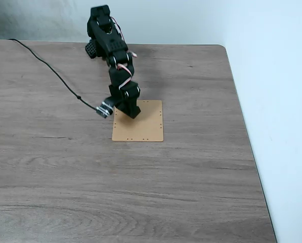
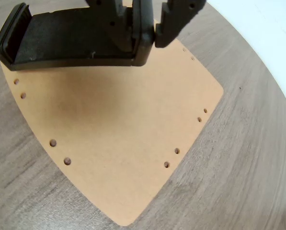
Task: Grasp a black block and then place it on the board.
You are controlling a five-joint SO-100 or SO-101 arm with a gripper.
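The black block (image 2: 71, 40) lies crosswise at the top of the wrist view, a raised lip at each end. My gripper (image 2: 150, 38) is shut on its right end lip, one finger on each side. Block and fingers sit low over the upper left part of the tan board (image 2: 123, 129), which has small holes along its edges. Whether the block touches the board I cannot tell. In the fixed view the gripper (image 1: 131, 112) points down over the upper left part of the board (image 1: 145, 126), and the black arm blends with the block there.
The grey wood-grain table (image 1: 191, 177) spreads around the board. Its right edge (image 1: 247, 136) runs close to a white surface. A black cable (image 1: 54, 71) trails from the wrist camera (image 1: 104, 109) to the back left. The arm's base (image 1: 102, 30) stands at the table's far edge.
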